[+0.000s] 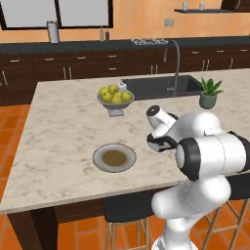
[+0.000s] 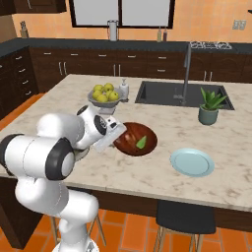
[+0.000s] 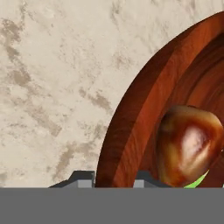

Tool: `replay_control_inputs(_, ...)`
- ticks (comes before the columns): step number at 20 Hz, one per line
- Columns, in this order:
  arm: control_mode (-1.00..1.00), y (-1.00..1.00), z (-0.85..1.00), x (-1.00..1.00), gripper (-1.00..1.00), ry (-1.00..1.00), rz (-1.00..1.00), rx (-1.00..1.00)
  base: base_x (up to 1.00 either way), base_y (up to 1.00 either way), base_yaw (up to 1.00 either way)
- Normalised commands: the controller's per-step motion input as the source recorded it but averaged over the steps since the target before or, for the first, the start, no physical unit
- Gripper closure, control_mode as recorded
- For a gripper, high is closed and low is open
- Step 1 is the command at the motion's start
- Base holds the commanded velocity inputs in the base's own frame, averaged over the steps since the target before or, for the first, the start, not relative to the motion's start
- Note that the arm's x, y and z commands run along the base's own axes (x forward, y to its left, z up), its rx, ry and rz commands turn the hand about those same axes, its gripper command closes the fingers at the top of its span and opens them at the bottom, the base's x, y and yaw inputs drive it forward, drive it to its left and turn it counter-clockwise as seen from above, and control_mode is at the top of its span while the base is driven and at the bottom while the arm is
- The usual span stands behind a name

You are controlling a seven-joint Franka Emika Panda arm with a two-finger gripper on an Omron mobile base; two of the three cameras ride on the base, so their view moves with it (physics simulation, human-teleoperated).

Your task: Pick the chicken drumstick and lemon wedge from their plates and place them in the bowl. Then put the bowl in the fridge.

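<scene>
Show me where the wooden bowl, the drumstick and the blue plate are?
Bowl (image 2: 147, 143): right base view, its far inner wall.
Drumstick (image 3: 188, 146): hand view, its fat end.
Blue plate (image 2: 192, 162): right base view, its middle.

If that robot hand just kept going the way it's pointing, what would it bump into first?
Most likely the rim of the wide dark reddish-brown wooden bowl: in the hand view that rim runs up right between the hand fingertips. The brown chicken drumstick lies off to one side. Depth is hard to judge.
</scene>
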Motion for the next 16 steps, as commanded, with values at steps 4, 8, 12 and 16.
replay_control_inputs(4,-1.00,0.00,0.56,-0.15,1.00,0.00,0.54,-0.21,0.00,0.00,0.00)
replay_control_inputs(8,-1.00,-0.06,0.54,-0.23,1.00,0.00,0.67,-0.19,0.00,0.00,0.00)
replay_control_inputs(12,-1.00,0.00,0.58,-0.24,1.00,0.08,0.64,-0.09,0.00,0.00,0.00)
replay_control_inputs(16,-1.00,0.00,0.62,-0.49,1.00,0.00,0.53,-0.03,0.00,0.00,0.00)
